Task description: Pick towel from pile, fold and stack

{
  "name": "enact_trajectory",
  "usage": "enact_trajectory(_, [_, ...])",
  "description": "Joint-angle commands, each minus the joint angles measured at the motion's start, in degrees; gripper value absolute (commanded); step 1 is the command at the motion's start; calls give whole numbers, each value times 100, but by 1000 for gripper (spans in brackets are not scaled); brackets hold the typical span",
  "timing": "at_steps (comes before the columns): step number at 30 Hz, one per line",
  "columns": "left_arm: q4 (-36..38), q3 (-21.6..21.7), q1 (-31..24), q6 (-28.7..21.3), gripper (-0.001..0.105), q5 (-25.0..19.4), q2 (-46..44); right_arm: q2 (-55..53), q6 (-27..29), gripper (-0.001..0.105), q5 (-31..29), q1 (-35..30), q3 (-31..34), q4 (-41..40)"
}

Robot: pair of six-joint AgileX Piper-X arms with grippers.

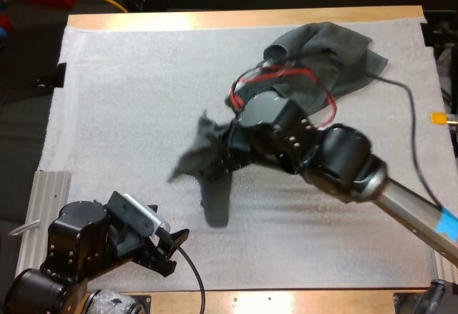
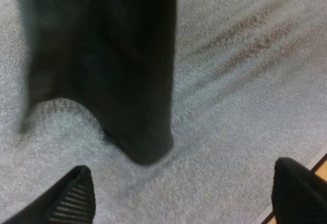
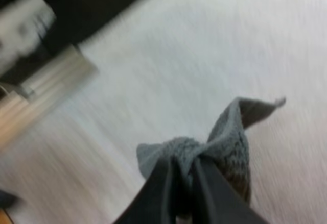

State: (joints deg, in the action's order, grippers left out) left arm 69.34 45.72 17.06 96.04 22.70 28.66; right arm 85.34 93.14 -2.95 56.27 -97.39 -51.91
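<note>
While right pincer clamps towel over mat | left pincer spread wide

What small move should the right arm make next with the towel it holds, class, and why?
Probably lower the right gripper so the hanging towel spreads on the bare mat. It is pinched at a bunched part and dangles clear of the pile, while the left gripper stands open nearby, holding nothing.

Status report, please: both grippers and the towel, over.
Left gripper open, at the mat's near side. Right gripper shut on a towel, hanging over mid-mat. Crumpled pile far right; nothing in the way.
</note>
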Motion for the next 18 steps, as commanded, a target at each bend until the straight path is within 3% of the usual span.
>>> enact_trajectory(1, [-18, 4, 9, 51, 69, 21, -2, -3, 58, 2, -150, -8, 204, -106])
enact_trajectory(10, [-18, 4, 9, 51, 69, 21, -2, -3, -49, 2, -535, -8, 1776, -106])
enact_trajectory(11, [-18, 4, 9, 51, 69, 21, -2, -3, -197, 2, -626, -8, 2221, -129])
enact_trajectory(18, [-48, 4, 9, 51, 69, 21, -2, -107, -337, 2, -746, -8, 3042, -301])
